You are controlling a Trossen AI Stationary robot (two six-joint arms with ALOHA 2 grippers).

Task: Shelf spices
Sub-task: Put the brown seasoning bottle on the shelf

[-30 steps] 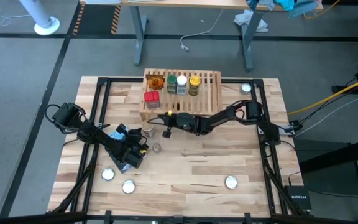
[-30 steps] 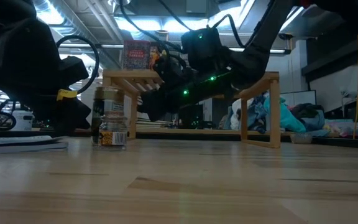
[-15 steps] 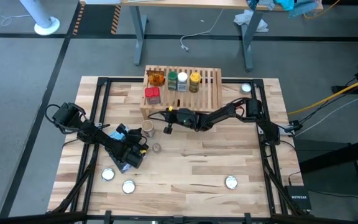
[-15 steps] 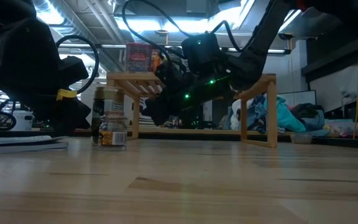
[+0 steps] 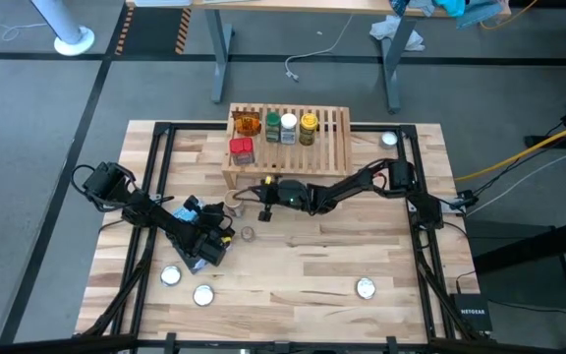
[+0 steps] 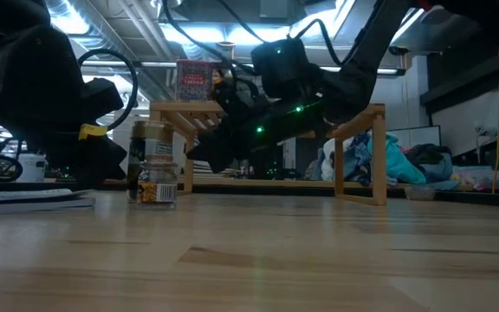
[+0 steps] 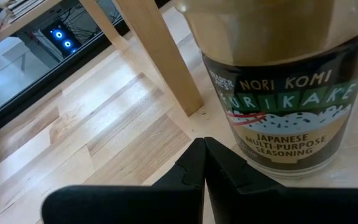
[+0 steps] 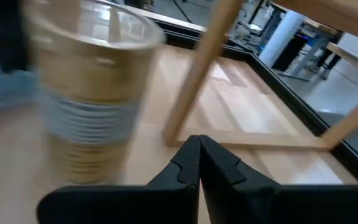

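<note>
Five spices are seen up on the shelf (image 5: 288, 147); the furikake jar (image 5: 232, 208) is left just beside it, flanked by both pinched-together grippers, nothing held.

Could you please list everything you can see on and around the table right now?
Table: one, light wood, under both arms.
Shelf: one, light wood slats, far middle of the table.
Jars on the shelf: four, orange, green-lidded, white-lidded, yellow-lidded, in a row along its far edge.
Red tin: one, on the shelf's near left.
Seasoning jars: two, standing on the table, the furikake by the shelf's left leg and a smaller clear one just in front of it.
Silver discs: four visible, near left, near right, far right.
Left gripper: shut, close before the furikake jar.
Right gripper: shut, in front of the shelf.
</note>
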